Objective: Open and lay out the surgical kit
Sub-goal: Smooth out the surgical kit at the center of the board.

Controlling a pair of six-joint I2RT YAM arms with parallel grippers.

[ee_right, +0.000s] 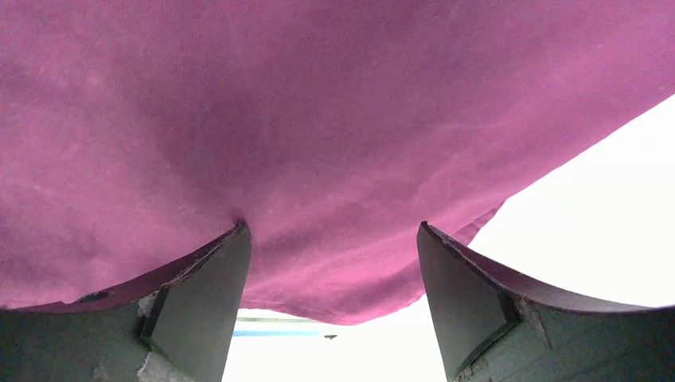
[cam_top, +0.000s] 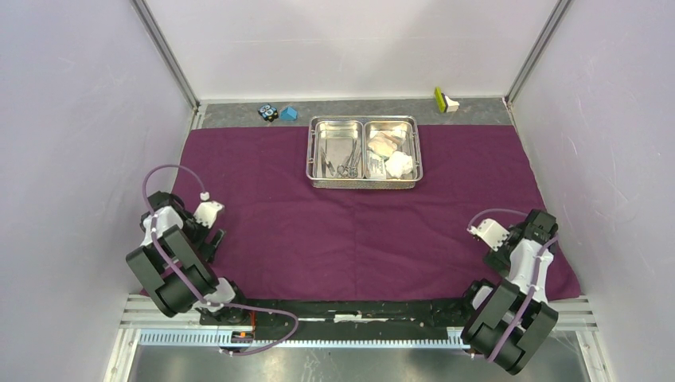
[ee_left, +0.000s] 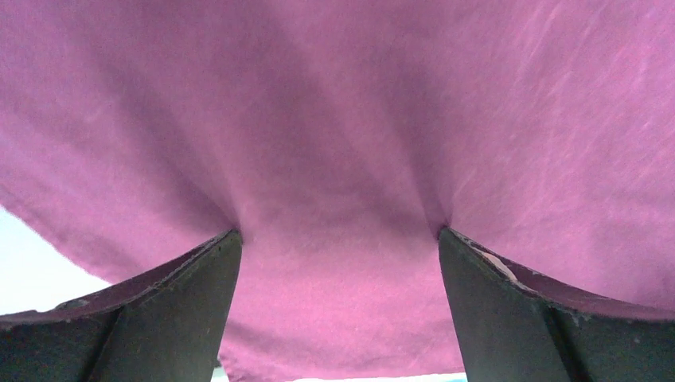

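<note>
— Purple cloth (cam_top: 358, 231) looks fully spread over the bench, so we judge the unwrapping step all but done. Where does it sit against our jaws?
— Right under both pairs. Our left jaws stand wide apart, released, their fingertips (ee_left: 191, 302) pressed onto the weave with cloth bridging the gap between them, near its left border. Our right jaws are likewise spread and grasping nothing, tips on the cloth just inside its near right corner.
— And the steel tray (cam_top: 310, 151)?
— Well ahead of both pairs and between them, at the far side of the cloth. We see forceps (cam_top: 348, 165) in its left compartment, gauze (cam_top: 388, 145) and a white packet (cam_top: 376, 165) in the right.
— So next we lay the contents out?
— We think so: lift clear without dragging the cloth, then reach forward and narrow the jaws for those slim instruments.
</note>
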